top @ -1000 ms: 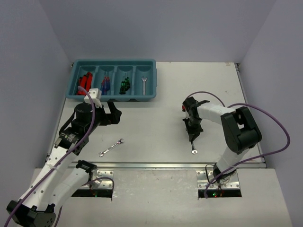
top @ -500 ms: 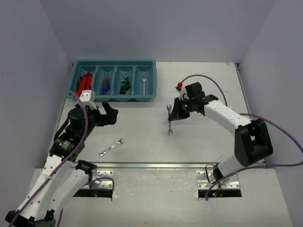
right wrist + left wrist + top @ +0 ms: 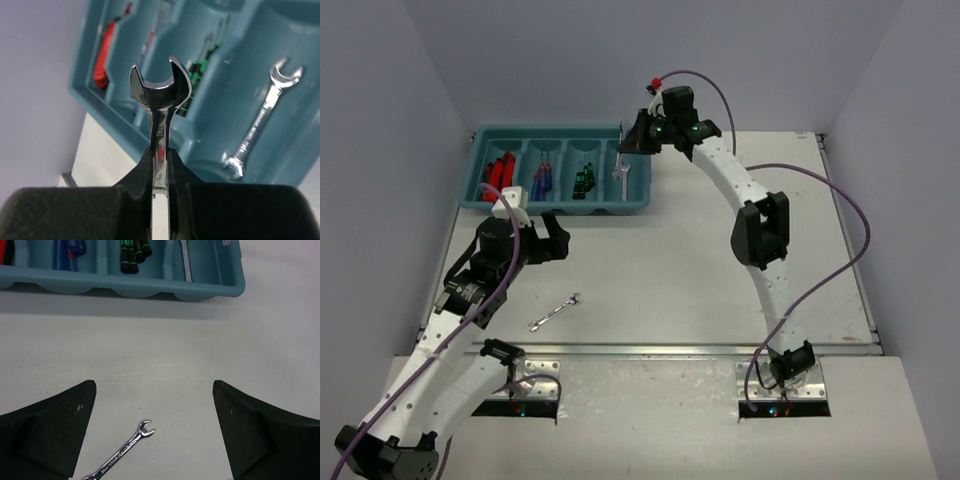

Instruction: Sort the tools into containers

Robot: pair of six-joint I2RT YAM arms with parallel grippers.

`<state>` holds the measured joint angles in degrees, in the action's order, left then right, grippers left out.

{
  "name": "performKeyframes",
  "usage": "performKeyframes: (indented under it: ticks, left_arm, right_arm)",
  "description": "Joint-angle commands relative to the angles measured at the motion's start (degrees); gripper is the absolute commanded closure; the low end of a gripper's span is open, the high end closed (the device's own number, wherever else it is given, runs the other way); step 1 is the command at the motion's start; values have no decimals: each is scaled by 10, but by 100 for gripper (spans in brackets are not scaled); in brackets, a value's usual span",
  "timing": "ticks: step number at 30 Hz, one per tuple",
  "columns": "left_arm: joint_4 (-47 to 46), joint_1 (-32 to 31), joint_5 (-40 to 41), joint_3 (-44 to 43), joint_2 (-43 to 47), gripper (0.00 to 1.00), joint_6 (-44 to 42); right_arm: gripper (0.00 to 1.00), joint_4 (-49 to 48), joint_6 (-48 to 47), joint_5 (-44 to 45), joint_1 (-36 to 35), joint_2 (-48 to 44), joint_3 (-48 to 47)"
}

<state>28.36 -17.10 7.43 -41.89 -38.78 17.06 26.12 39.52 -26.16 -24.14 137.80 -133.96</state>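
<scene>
Holding everything up: the bench is pale and flat, and both arms are fixed at its near edge.
Tray: the teal tray sits at the far left of the bench. It has four long compartments side by side.
Right arm: it stretches far out across the bench and ends at the right end of the tray.
Left arm: it is bent on the near left side and ends in front of the tray.
Left end effector: its two fingers are spread wide with nothing between them. It hangs over bare bench, between the tray and the loose wrench.
Right end effector: its fingers are pressed onto the held wrench, pinching its thin middle.
Red pliers: they lie in the first compartment from the left.
Blue screwdrivers: they lie in the second compartment.
Green screwdrivers: they lie in the third compartment.
Held wrench: it is silver and up in the air above the tray, with its open mouth pointing away from the fingers.
Loose wrench: it is silver and lies flat on the bench, near the left arm and well apart from the tray.
Tray wrench: it is small and silver, and lies alone in the fourth compartment.
</scene>
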Motion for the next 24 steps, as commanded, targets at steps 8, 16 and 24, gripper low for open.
performKeyframes:
  ticks: [8,16,24]
  left_arm:
    - [-23,11,-4,-4,-24,0,-2]
    - [-9,-17,24,-23,-173,0,-18]
    - [135,-121,115,-140,-391,0,-93]
  right_arm:
    - [15,-1,-31,14,1,6,-44]
    - [1,64,-197,83,1,-354,271]
    - [1,-17,-261,106,3,-681,756]
